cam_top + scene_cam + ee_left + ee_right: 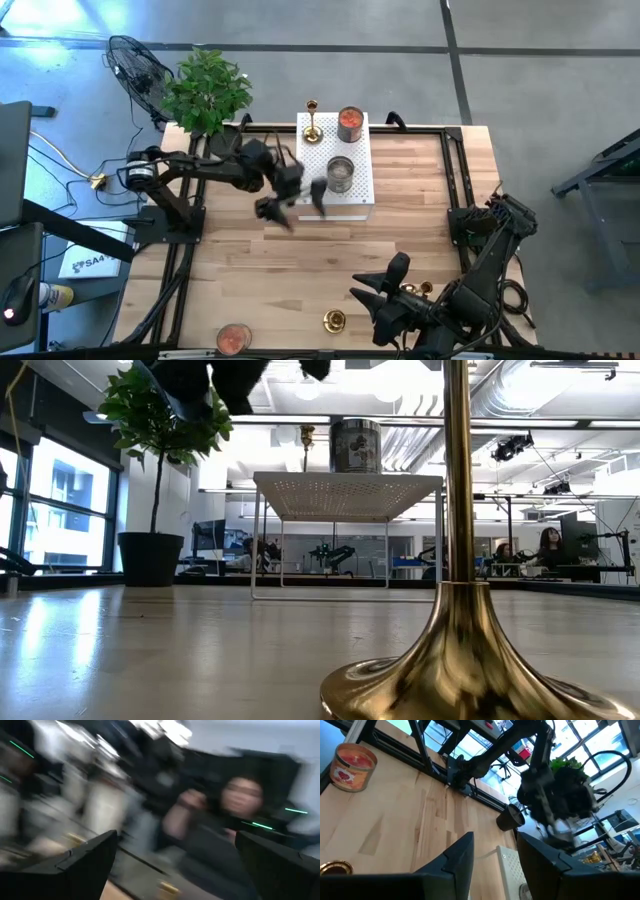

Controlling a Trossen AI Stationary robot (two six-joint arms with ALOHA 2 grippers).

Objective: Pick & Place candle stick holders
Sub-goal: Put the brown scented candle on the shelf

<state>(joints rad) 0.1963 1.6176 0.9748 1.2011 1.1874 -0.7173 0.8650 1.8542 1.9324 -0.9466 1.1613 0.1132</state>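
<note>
One candle stick holder stands upright on the white perforated block at the far side of the counter; another stands near the counter's near edge. The left hand hovers beside the block, fingers spread wide, empty. The right hand sits near the second holder, fingers narrowed, nothing between them.

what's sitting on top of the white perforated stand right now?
On the white stand: one brass candlestick at a far corner, a red candle jar, and a metal tin. The left gripper, jaws open, covers part of its near edge.
</note>
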